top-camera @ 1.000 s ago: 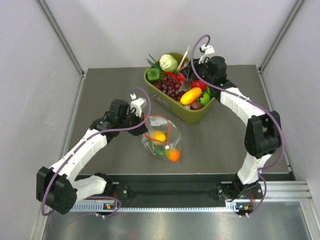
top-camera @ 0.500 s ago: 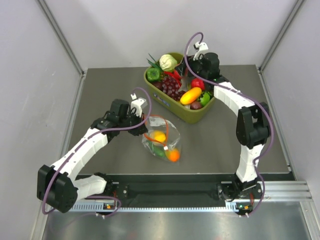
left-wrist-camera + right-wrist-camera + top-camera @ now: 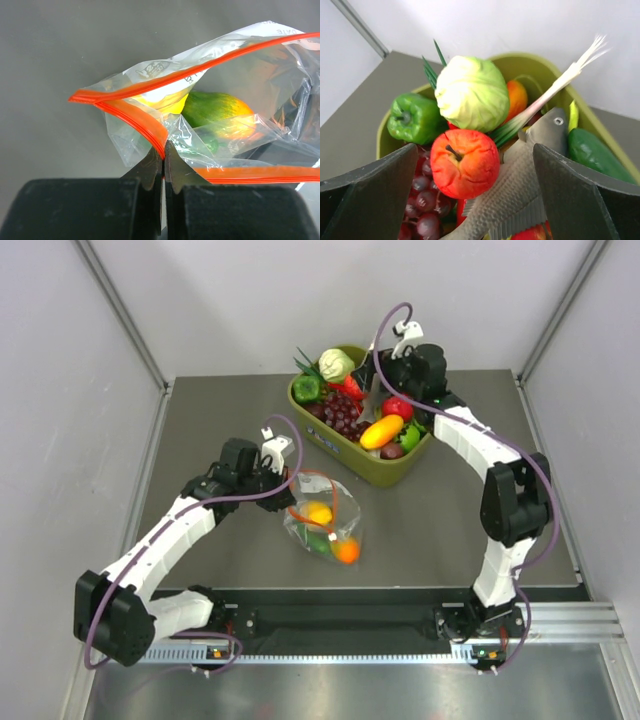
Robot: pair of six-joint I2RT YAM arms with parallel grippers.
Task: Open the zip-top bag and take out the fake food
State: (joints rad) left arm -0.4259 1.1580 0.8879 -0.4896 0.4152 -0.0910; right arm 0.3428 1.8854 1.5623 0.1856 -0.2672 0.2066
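On my left wrist feed the left gripper point(image 3: 163, 150) has its 2 fingers pressed together on the near lip of the zip-top bag point(image 3: 260, 80), right at the orange-red zip strip. The mouth gapes, so I can see the fake food point(image 3: 220, 117) inside: a yellow lemon point(image 3: 167, 100) behind an orange-and-green fruit point(image 3: 232, 122). From above, the bag lies on the grey table point(image 3: 220, 410) near the olive-green tub point(image 3: 400, 468), and over that tub the right gripper point(image 3: 475, 150) hangs with its 2 fingers spread wide, gripping nothing, above a red apple point(image 3: 464, 162), a pale cabbage point(image 3: 472, 92) and a grey fish point(image 3: 520, 195).
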